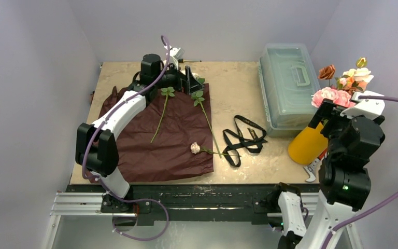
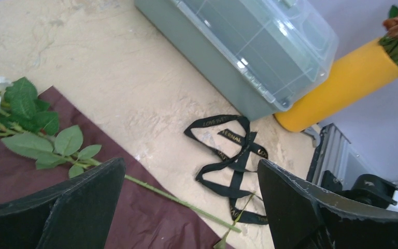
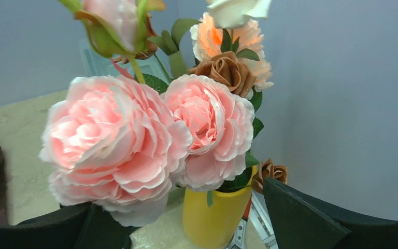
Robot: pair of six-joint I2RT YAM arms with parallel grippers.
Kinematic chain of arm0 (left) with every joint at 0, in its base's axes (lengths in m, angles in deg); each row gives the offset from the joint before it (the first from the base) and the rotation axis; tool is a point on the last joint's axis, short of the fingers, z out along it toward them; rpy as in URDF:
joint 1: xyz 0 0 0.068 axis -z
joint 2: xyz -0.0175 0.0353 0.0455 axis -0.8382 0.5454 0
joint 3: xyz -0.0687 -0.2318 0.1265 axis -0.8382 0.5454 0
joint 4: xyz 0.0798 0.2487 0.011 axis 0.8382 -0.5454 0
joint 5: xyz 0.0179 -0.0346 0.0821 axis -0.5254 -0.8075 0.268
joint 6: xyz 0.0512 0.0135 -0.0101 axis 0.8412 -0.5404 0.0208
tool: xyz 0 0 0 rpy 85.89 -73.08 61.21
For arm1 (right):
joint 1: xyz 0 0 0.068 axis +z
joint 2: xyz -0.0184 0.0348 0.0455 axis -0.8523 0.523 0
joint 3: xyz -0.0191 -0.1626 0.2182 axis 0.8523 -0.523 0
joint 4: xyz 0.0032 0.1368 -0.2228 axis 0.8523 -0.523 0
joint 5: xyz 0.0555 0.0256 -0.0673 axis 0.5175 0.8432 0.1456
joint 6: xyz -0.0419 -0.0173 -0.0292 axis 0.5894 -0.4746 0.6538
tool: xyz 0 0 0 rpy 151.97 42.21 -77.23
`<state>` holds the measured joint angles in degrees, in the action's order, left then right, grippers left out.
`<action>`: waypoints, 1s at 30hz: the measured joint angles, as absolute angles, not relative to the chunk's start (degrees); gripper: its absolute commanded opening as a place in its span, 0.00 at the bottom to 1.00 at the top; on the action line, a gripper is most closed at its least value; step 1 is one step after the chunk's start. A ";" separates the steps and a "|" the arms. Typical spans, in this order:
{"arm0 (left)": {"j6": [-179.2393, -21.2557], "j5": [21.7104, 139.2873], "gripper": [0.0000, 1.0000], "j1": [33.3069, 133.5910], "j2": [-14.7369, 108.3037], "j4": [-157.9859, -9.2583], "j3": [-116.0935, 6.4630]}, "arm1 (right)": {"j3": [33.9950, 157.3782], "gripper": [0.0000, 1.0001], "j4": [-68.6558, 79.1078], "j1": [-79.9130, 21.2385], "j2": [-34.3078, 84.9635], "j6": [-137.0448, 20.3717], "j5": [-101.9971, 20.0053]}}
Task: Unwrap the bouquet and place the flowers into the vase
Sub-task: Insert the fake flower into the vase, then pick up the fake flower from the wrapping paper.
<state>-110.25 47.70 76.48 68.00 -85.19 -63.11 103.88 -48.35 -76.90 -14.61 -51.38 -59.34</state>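
Over the surface (image 1: 228,83), left tool (image 2: 190,165) wide open, empty, above paper (image 1: 171,150) with loose roses (image 1: 160,116); right tool (image 3: 176,205) wide open, empty, near flowers (image 3: 114,140) in vase (image 1: 308,142).

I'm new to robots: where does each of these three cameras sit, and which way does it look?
Top external: fixed above and behind the arms, looking down on the table; both arms show, left arm over the maroon paper, right arm beside the vase.
Left wrist: on the left arm, facing the black ribbon and clear box; the open left gripper frames the bottom.
Right wrist: on the right arm, close on the flowers in the vase; the open right gripper shows below.
Shared: all three show the vase.
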 measured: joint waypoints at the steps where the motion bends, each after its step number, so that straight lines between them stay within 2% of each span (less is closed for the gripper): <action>1: -109.75 48.66 1.00 76.48 68.00 -86.17 -63.11 | 104.45 0.93 -48.59 -76.92 -15.13 -50.96 -58.31; 11: -107.04 56.82 1.00 75.32 68.00 -95.73 -62.70 | 114.84 0.95 -51.72 -76.92 -14.34 -45.35 -42.33; 16: -107.08 57.95 1.00 75.06 67.97 -97.04 -61.47 | 125.06 0.95 -51.26 -76.92 -10.65 -42.59 -35.36; 25: -106.91 62.04 1.00 74.88 67.97 -98.98 -61.54 | 154.64 0.95 -55.28 -76.90 14.42 -39.34 -29.24; 30: -105.90 65.41 0.96 72.37 69.05 -102.26 -63.22 | 159.66 0.95 -56.79 -76.11 25.33 -39.05 -27.82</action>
<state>-105.90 65.41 72.37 69.05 -102.26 -63.22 159.66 -56.79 -76.11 25.33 -39.05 -27.82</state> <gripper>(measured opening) 0.987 0.950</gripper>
